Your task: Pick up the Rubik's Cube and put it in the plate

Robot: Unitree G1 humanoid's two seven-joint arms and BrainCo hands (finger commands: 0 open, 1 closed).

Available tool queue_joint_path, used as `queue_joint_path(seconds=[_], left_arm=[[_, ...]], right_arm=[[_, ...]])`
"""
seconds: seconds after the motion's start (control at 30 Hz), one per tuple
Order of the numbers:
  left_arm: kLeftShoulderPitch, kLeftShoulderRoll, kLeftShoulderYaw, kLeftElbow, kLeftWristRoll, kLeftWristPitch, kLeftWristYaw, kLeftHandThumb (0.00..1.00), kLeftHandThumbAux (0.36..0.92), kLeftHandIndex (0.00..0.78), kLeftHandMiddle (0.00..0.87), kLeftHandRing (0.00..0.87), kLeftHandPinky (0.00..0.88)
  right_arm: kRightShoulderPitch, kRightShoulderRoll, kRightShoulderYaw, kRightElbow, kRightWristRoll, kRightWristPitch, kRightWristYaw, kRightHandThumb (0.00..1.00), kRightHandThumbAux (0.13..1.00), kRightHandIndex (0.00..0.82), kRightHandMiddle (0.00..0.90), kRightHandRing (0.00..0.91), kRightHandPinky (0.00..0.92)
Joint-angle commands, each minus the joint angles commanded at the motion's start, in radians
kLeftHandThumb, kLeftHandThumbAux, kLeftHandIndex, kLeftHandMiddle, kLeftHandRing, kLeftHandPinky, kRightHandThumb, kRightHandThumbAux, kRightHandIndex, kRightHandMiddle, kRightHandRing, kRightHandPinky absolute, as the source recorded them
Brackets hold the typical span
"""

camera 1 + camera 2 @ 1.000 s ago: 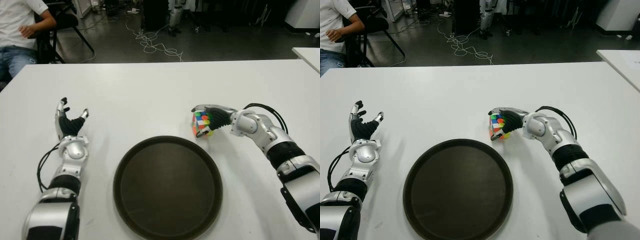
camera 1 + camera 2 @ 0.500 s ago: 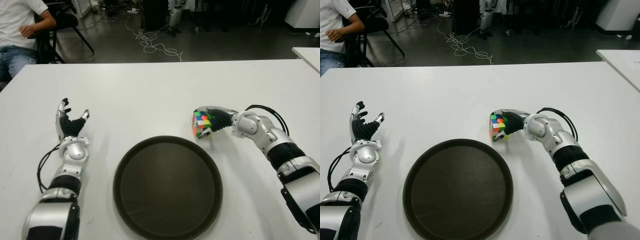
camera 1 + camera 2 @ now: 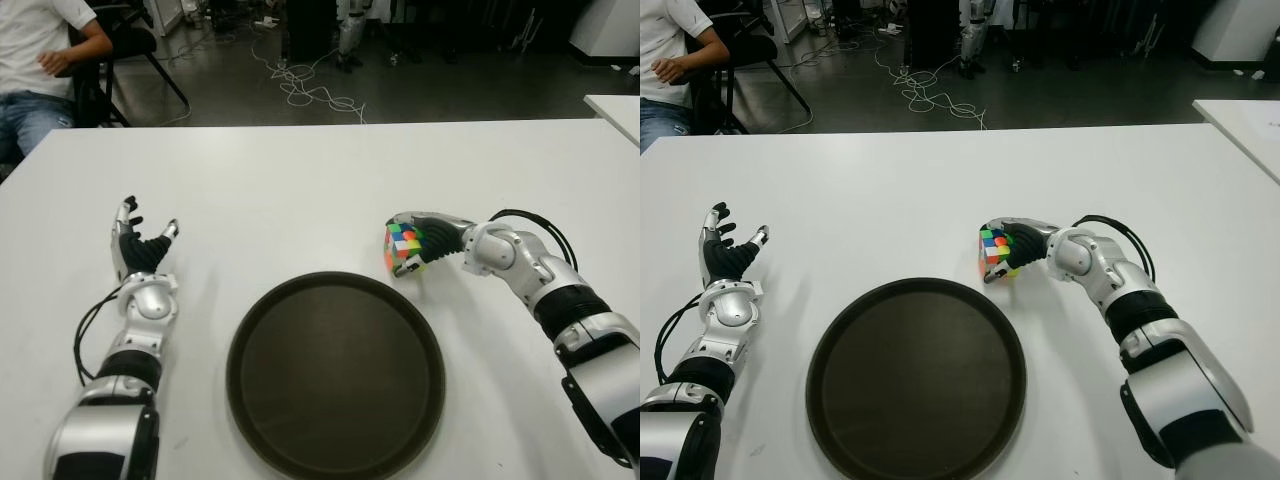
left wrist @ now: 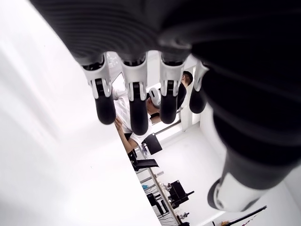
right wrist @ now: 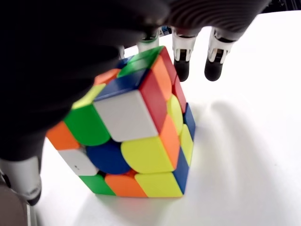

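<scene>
One Rubik's Cube (image 3: 403, 248), scrambled and showing green, orange, yellow, blue, white and red stickers, sits between the open fingers and thumb of the right hand (image 3: 432, 236), not yet grasped. In the right wrist view the cube (image 5: 136, 132) fills the space under the palm, its lower edge against the white table (image 3: 300, 180); the thumb (image 5: 21, 176) stands clear of one side, one finger comes down on the cube's top far corner, and two further fingertips (image 5: 181, 66) hang just past that corner, clear of it. In the eye views the cube appears tilted, one corner lower than the rest, and whether it is wholly lifted off the table cannot be told.

Just below and to the left of this hand lies a round dark plate (image 3: 335, 372), its far rim close to the cube but not touching it; nothing lies in it. The right forearm (image 3: 555, 290), silver with black joints and a looped black cable, runs back from the hand toward the table's near right edge.

Well apart to the left, past the plate's left rim, the left hand (image 3: 140, 250) shows palm up with fingers spread and holding nothing; the left wrist view confirms four fingers (image 4: 134, 106) extended and separate.

Beyond the table's far left corner a seated person (image 3: 40, 70) in a white shirt and jeans is partly visible, and loose cables (image 3: 310, 90) trail across the dark floor.
</scene>
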Motion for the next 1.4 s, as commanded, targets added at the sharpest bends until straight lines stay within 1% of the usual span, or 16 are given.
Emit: queue_joint_path(seconds=[0.17, 0.37, 0.47, 0.63, 0.87, 0.97, 1.07, 1.17, 1.23, 1.4], left_arm=[[0.0, 0.003, -0.004, 0.004, 0.006, -0.006, 0.004, 0.449, 0.745, 0.109, 0.159, 0.168, 0.196], [0.0, 0.004, -0.003, 0.007, 0.005, -0.006, 0.004, 0.434, 0.745, 0.102, 0.151, 0.157, 0.169], [-0.001, 0.003, -0.001, 0.006, 0.002, -0.003, 0.003, 0.422, 0.746, 0.102, 0.149, 0.153, 0.164], [-0.002, 0.001, -0.001, 0.004, 0.001, 0.0, 0.004, 0.436, 0.754, 0.106, 0.152, 0.155, 0.174], [0.001, 0.002, -0.003, 0.0, 0.002, -0.004, -0.001, 0.445, 0.754, 0.107, 0.157, 0.171, 0.22], [0.002, 0.002, -0.002, -0.002, 0.0, -0.007, -0.006, 0.442, 0.753, 0.106, 0.155, 0.167, 0.197], [0.002, 0.002, 0.001, -0.001, -0.003, -0.01, -0.01, 0.44, 0.754, 0.105, 0.153, 0.164, 0.19], [0.003, 0.001, 0.003, -0.001, -0.007, -0.013, -0.014, 0.442, 0.754, 0.106, 0.152, 0.165, 0.207], [0.005, 0.001, 0.003, -0.004, -0.007, -0.014, -0.015, 0.433, 0.753, 0.104, 0.152, 0.166, 0.206], [0.004, -0.001, 0.004, -0.004, -0.006, -0.008, -0.009, 0.422, 0.75, 0.099, 0.147, 0.155, 0.178]], right_arm=[[-0.004, -0.002, 0.01, -0.002, -0.011, 0.01, 0.006, 0.0, 0.582, 0.0, 0.0, 0.0, 0.0], [-0.004, -0.005, 0.011, -0.001, -0.006, 0.0, 0.013, 0.0, 0.59, 0.0, 0.0, 0.0, 0.0], [-0.003, -0.006, 0.008, 0.003, 0.001, -0.017, 0.009, 0.0, 0.591, 0.0, 0.0, 0.0, 0.0], [0.002, -0.006, 0.0, 0.006, 0.009, -0.037, -0.005, 0.0, 0.588, 0.0, 0.0, 0.0, 0.0], [0.001, -0.003, 0.002, 0.003, 0.004, -0.013, 0.0, 0.0, 0.588, 0.0, 0.0, 0.0, 0.0], [0.0, -0.003, 0.005, -0.002, -0.001, -0.001, 0.004, 0.0, 0.591, 0.0, 0.0, 0.0, 0.0], [0.004, -0.004, -0.001, -0.01, 0.012, -0.018, 0.008, 0.0, 0.589, 0.0, 0.0, 0.0, 0.0], [0.01, -0.004, -0.008, -0.009, 0.022, -0.043, -0.001, 0.0, 0.577, 0.0, 0.0, 0.0, 0.0], [0.005, -0.001, 0.0, 0.024, 0.003, -0.042, -0.032, 0.0, 0.57, 0.0, 0.0, 0.0, 0.0], [-0.008, -0.001, 0.022, 0.028, -0.028, -0.018, -0.038, 0.0, 0.588, 0.0, 0.0, 0.0, 0.0]])
